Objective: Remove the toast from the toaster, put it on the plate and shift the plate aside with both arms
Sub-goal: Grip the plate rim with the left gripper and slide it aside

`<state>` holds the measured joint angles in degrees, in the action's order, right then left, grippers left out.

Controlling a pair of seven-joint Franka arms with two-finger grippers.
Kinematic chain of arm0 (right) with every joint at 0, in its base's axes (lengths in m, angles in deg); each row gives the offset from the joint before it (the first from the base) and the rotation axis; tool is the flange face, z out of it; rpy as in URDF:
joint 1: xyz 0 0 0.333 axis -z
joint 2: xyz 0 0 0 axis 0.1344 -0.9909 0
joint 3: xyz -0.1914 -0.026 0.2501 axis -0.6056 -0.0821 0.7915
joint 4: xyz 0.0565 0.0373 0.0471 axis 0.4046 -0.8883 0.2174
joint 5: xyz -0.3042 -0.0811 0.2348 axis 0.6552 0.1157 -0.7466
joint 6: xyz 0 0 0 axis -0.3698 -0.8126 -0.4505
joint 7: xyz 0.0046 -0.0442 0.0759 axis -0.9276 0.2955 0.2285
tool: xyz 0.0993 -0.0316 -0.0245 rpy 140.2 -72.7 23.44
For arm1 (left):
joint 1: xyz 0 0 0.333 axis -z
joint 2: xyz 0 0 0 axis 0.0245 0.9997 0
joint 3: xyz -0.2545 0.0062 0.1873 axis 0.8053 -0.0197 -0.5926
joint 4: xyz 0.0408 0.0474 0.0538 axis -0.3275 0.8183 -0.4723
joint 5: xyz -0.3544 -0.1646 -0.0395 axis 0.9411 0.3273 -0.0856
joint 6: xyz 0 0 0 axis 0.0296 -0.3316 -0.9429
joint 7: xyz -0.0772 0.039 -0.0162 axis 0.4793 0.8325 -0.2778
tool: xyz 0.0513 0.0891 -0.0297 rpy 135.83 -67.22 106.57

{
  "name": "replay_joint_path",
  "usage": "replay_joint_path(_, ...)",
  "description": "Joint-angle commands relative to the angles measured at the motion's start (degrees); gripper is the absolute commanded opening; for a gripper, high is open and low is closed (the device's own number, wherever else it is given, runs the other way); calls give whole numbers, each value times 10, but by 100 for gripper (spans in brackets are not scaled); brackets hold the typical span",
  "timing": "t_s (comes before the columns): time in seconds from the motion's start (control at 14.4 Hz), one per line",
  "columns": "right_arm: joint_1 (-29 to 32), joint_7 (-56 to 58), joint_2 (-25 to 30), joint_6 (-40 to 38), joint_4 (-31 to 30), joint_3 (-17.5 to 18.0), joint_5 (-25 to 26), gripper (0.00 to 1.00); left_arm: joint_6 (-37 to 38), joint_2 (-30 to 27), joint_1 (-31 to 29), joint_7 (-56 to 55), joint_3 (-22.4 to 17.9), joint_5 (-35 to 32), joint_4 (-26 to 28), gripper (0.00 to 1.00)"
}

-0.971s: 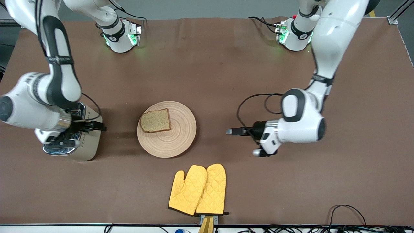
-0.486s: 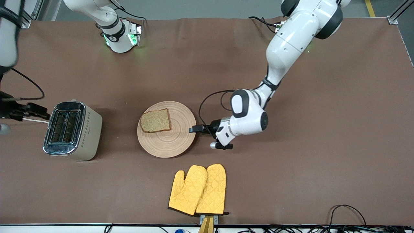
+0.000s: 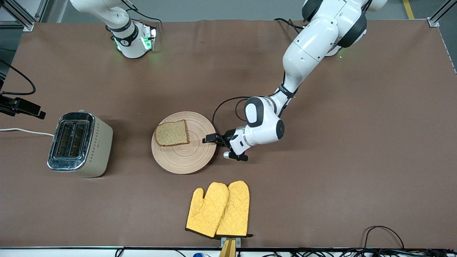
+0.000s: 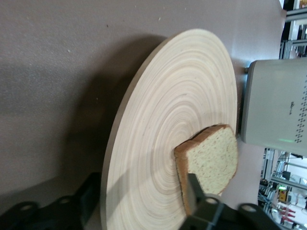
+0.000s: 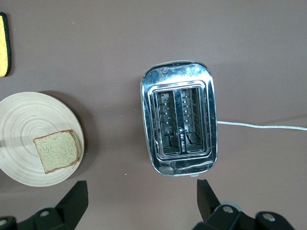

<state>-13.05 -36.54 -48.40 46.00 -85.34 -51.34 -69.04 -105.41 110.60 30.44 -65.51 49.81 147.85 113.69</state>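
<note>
- Now the left tool straddles the plate rim at the left arm's end, fingers spread wide, arm bent low and pointing slantwise down at the worktop.
- Toast lies flat on the plate, toward the toaster.
- Right tool, spread wide, hangs over the toaster.

The left end effector is low with fingers spread; the right end effector is raised, fingers spread.
</note>
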Motion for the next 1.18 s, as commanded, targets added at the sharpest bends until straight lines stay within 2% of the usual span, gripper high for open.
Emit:
replay_joint_path(0.0,-8,-16,7,5,-7,4,12,100,-13,13,8,42,-1,40,-13,24)
replay_joint_path(0.07,-8,-16,7,6,-7,4,10,100,-14,16,8,58,-1,48,-12,14)
replay_joint_path(0.14,-8,-17,7,6,-7,4,9,100,-14,17,8,73,-1,52,-12,8)
replay_joint_path(0.35,-8,-16,7,5,-7,4,10,100,-14,5,2,92,-3,50,-9,1)
replay_joint_path(0.49,-6,-15,7,4,-7,3,11,100,-10,-35,-7,74,-13,46,7,0)
replay_joint_path(0.55,-7,-14,7,3,-7,3,13,100,-1,-56,-30,66,-19,32,15,0)
replay_joint_path(0.69,-7,-15,7,3,-7,3,15,100,86,-80,-87,20,-20,-31,9,0)
replay_joint_path(0.83,-6,-15,6,3,-7,3,13,100,181,-92,-159,-34,-10,-121,-5,0)
replay_joint_path(1.11,-6,-16,8,-1,-7,2,12,100,412,-89,-304,-30,-12,-145,-59,0)
